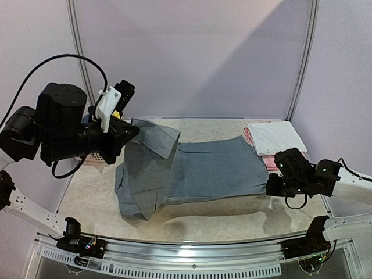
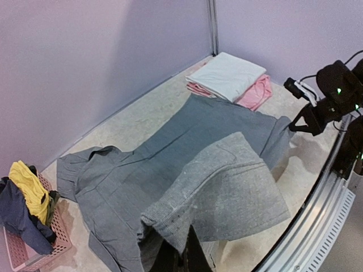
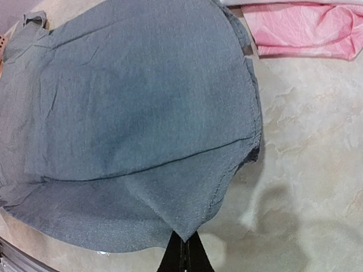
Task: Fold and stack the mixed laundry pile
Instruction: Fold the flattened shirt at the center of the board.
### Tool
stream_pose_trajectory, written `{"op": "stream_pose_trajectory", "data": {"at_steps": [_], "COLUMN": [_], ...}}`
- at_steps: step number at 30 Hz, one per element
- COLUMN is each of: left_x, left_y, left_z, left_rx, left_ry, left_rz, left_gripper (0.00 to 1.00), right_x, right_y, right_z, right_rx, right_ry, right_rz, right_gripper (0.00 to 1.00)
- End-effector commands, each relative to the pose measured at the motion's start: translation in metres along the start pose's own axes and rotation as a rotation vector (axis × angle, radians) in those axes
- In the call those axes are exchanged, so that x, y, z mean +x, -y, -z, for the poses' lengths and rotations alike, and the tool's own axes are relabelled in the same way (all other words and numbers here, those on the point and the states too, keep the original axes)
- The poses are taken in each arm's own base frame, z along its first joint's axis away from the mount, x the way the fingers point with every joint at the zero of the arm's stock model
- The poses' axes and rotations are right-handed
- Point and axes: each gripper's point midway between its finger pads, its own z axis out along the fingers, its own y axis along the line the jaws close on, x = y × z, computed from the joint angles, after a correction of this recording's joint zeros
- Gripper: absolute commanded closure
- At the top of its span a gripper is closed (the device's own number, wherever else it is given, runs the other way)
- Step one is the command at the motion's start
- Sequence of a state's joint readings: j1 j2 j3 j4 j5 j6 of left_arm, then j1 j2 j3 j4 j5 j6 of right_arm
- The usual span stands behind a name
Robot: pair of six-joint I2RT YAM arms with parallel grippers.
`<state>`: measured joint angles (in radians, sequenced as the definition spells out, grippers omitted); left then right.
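Draping limply from both pincers, the grey shirt looks soft, light and floppy, so it is best pinched at hems or corners, since any unsupported part will sag. The left gripper point(image 2: 182, 256) is closed on a raised flap, probably the sleeve end though cloth hides its fingertips, and the rest lies spread on the table point(image 1: 232, 218) ahead of it. The right gripper point(image 3: 182, 249) is clamped on a near hem corner, with the folded white piece point(image 2: 227, 73) and pink piece point(image 2: 255, 93) ahead to its right.

left gripper point(image 1: 132, 135) raised, fingers pinched; right gripper point(image 1: 271, 185) low (pointing inward), pinched too.
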<state>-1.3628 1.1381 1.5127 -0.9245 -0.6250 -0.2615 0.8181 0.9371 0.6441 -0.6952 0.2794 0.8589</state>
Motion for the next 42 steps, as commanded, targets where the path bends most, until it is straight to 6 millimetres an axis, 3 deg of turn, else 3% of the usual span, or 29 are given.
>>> {"op": "stream_pose_trajectory", "data": {"at_steps": [1, 6, 14, 25, 34, 42], "left_x": [-0.022, -0.029, -0.033, -0.031, -0.009, 0.016], "left_y": [-0.013, -0.021, -0.036, -0.059, -0.076, -0.105], "left_z": [-0.004, -0.017, -0.044, -0.107, -0.170, -0.213], "left_rx": [-0.024, -0.045, -0.040, -0.032, 0.023, 0.016], "left_ry": [0.030, 0.017, 0.014, -0.007, -0.034, -0.059], "left_rz": [-0.067, -0.127, -0.194, -0.260, -0.320, -0.319], "left_gripper": [1.00, 1.00, 1.00, 1.00, 1.00, 1.00], "right_x": [-0.028, -0.045, -0.062, -0.081, -0.086, -0.086], "right_y": [-0.005, -0.010, -0.010, 0.000, 0.012, 0.016], "right_z": [0.011, 0.013, -0.010, -0.048, -0.085, -0.113], "right_rx": [0.033, 0.073, 0.142, 0.191, 0.246, 0.269], "right_ry": [0.093, 0.133, 0.122, 0.085, 0.029, -0.018], "right_rz": [0.022, 0.040, 0.047, 0.008, 0.001, 0.005], "right_gripper": [1.00, 1.00, 1.00, 1.00, 1.00, 0.98]}}
